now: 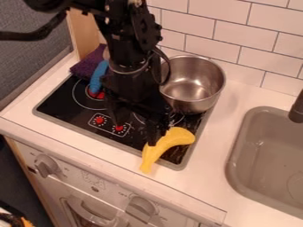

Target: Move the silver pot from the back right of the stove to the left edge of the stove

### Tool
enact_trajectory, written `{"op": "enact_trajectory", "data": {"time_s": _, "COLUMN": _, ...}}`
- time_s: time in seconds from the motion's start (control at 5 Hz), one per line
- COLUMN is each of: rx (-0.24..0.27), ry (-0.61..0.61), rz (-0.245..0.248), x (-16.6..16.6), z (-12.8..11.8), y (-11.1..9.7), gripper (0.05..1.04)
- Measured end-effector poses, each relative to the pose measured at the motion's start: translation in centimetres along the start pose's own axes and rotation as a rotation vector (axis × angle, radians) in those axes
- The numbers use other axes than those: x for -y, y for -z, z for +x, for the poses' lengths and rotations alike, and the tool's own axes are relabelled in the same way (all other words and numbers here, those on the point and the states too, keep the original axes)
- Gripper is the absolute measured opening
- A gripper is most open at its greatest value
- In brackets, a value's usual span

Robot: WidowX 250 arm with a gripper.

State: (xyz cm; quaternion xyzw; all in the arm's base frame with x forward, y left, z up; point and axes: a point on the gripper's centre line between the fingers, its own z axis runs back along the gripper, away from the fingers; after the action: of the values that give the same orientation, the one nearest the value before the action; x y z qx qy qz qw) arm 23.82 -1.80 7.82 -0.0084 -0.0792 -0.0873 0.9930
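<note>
The black gripper [155, 132] hangs low over the front right part of the black stove top. Its lower end is right beside a yellow banana [172, 139] and overlaps the banana's left edge in the view; whether they touch, I cannot tell. The banana lies at a slant across the stove's front right corner, its narrow end reaching onto the white counter. Behind the gripper to the right, a shiny metal pot [198, 88] stands upright at the back of the stove. Part of its left side is hidden by the arm.
At the stove's back left are a purple cloth [87, 64] and a blue object [99, 78]. Red knob marks [99, 120] show on the stove front. A grey sink [238, 150] with a dark faucet [297, 108] is at the right, and a tiled wall [239, 31] rises behind.
</note>
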Motion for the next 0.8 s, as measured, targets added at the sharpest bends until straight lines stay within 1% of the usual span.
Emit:
{"op": "enact_trajectory", "data": {"time_s": 0.2, "rx": -0.027, "ry": 0.0, "rz": -0.004, "x": 0.1, "z": 0.0, "y": 0.5, "gripper": 1.006}}
{"op": "enact_trajectory", "data": {"time_s": 0.4, "rx": -0.018, "ry": 0.035, "rz": -0.013, "x": 1.1, "z": 4.2, "y": 0.6, "gripper": 1.006}}
{"op": "enact_trajectory", "data": {"time_s": 0.6, "rx": -0.01, "ry": 0.069, "rz": 0.015, "x": 2.0, "z": 8.1, "y": 0.5, "gripper": 1.006}}
{"op": "enact_trajectory", "data": {"time_s": 0.8, "rx": 0.009, "ry": 0.062, "rz": 0.025, "x": 2.4, "z": 10.9, "y": 1.3, "gripper": 1.006}}
